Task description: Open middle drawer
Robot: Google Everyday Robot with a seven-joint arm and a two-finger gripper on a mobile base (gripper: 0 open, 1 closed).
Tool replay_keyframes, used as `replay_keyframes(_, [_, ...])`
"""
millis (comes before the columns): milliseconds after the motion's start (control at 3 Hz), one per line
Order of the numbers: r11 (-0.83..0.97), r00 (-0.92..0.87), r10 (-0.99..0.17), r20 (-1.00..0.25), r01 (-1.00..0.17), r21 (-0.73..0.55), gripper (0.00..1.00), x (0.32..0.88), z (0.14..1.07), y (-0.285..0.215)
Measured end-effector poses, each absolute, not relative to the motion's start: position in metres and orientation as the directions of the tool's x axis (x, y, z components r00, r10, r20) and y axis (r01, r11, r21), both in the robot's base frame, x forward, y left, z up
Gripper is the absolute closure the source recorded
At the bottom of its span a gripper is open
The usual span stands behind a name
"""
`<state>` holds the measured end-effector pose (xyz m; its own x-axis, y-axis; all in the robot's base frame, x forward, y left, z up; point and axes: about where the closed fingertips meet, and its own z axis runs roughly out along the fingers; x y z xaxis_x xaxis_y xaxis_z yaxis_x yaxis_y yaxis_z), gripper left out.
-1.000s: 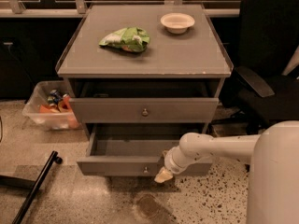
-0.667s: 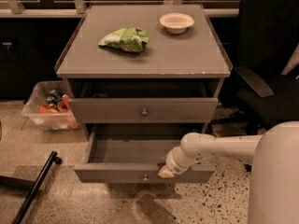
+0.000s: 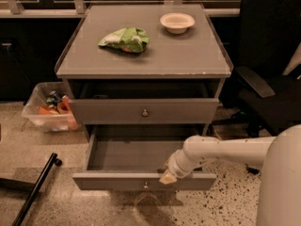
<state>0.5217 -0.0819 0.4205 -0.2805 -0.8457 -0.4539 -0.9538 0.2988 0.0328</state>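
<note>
Leftmost, down on the floor, a clear plastic bin (image 3: 47,112) of orange and dark odds and ends, just beside the desk (image 3: 188,55); nearer the camera, a black bar (image 3: 35,192) lying slantwise. Up on the desk, a crumpled green bag (image 3: 124,38) left of centre and a pale bowl (image 3: 177,22) toward the back right. Under the top, an upper drawer (image 3: 108,112), partway out. Below that, the middle drawer (image 3: 108,181), drawn well out toward the camera, bare grey inside on show, long axis of its front running left to right, round knob (image 3: 145,185) at the centre. Just right of that knob, the end effector (image 3: 168,176), tip at the top edge of the front panel, touching or very nearly so; cannot tell whether wide, narrow or clamped on the panel. So: drawer front directly below and against the end effector, knob a little to its left, cavity behind it. Looks close to done; any further pull best sent straight toward the camera, square to the front. Rightmost, the white arm (image 3: 225,149) reaching in from the robot's body, and a black chair (image 3: 273,88) behind
</note>
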Motion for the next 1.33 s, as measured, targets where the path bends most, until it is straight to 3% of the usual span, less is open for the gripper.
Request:
replay_keyframes(333, [0.279,-0.254,-0.856,-0.45,-0.96,0.011,0.16,0.5,0.446,-0.08])
replay_keyframes(667, [0.243,-0.202,-0.873,-0.443,-0.969,-0.037,0.0,0.479,0.482,-0.072])
replay_keyframes(1000, [0.244,-0.184,-0.866,-0.465,-0.967,-0.071,0.0,0.484,0.508,-0.076])
replay_keyframes(1333, [0.288,-0.178,-0.85,-0.495,-0.945,-0.155,0.19,0.518,0.527,-0.086])
